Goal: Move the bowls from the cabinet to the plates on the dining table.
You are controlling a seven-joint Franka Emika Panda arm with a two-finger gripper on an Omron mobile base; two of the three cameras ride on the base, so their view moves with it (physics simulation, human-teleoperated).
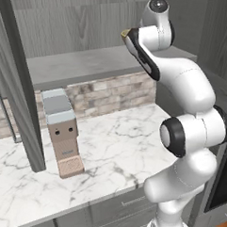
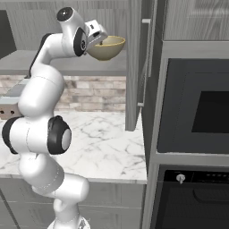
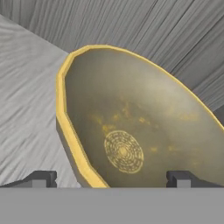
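In cabinet (image 2: 134, 67): yellow-olive bowl (image 2: 106, 48) (empty), hand (image 2: 101, 39) spread wide.

Yellow bowl close in front of the gripper

The pale yellow-olive bowl (image 3: 131, 127) shows its inside, with a ring pattern at its bottom and a bright yellow rim. The gripper (image 3: 113, 178) has its two dark fingertips (image 3: 41, 178) spread wide, one left of the bowl's near rim, one over its inside. Grey wood-grain cabinet (image 3: 26, 100) panels lie behind the bowl.

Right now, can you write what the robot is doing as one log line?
stage: reaching for bowl | gripper: open, jaws either side of near rim | yellow bowl: in open cabinet, not gripped
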